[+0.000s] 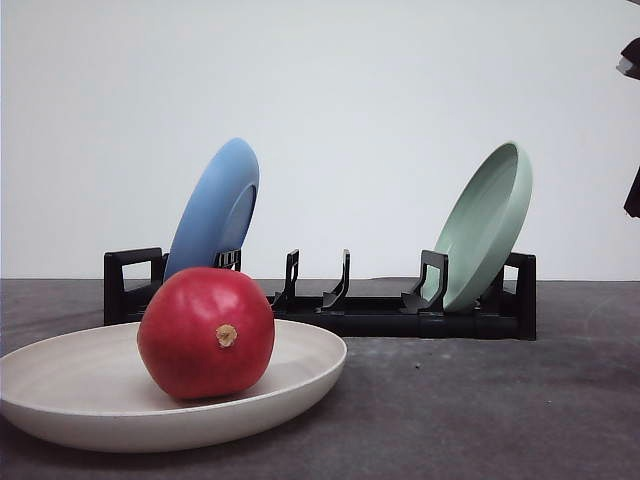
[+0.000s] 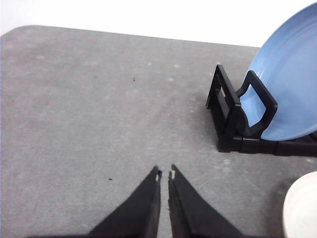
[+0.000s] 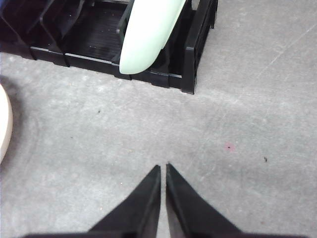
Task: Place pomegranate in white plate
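Note:
The glossy red pomegranate [image 1: 206,332] rests inside the wide white plate [image 1: 60,385] at the front left of the table, its tan nub facing the camera. An edge of that white plate [image 2: 303,208] shows in the left wrist view, and a sliver of the white plate [image 3: 4,121] in the right wrist view. My left gripper [image 2: 165,174] hovers over bare table, shut with nothing in it, beside the rack's left end. My right gripper [image 3: 163,167] is also shut and empty, over the table in front of the rack's right end.
A black dish rack [image 1: 330,300] stands behind the plate, holding a blue plate [image 1: 215,208] at its left end and a pale green plate [image 1: 487,222] at its right end. A dark part of an arm [image 1: 631,60] shows at the far right edge.

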### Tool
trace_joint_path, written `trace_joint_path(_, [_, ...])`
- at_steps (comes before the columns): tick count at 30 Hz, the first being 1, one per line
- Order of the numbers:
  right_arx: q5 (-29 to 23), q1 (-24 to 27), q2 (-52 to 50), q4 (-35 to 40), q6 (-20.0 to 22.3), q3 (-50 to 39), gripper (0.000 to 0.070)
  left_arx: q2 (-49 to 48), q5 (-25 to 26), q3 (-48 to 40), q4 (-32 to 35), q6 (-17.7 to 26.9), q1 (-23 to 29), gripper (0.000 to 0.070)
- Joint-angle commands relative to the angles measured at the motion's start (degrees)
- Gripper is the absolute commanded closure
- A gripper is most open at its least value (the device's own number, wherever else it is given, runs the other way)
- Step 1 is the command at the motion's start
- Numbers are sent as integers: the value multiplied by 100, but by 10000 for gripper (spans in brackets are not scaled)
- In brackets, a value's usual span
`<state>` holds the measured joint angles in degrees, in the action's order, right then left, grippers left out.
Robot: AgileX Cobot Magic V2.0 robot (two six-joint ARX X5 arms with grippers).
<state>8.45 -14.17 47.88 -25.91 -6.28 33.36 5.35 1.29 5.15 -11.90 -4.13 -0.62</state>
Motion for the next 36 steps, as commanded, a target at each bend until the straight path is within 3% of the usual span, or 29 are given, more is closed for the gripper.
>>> trace_joint_path(1, [10,-9,31,59,31,17,689,-191,-22,-128,100,214,9,694])
trace_joint_path(4, [10,-9,31,60,31,17,689,-545,-23,-391,115,239,31,694])
trace_joint_path(26, [12,-9,20,66,31,17,690,-510,-26,-447,124,233,23,694])
trace_joint_path(29, [-206,22,-229,-26,724,5,689,-510,-26,-447,124,235,23,694])
trace_joint_path(31, [-394,97,-545,47,958,-145,689,-510,-26,-447,124,233,23,694])
trace_joint_path(36, [-594,463,-1565,786,921,-980,689,-510,-26,-447,124,233,23,694])
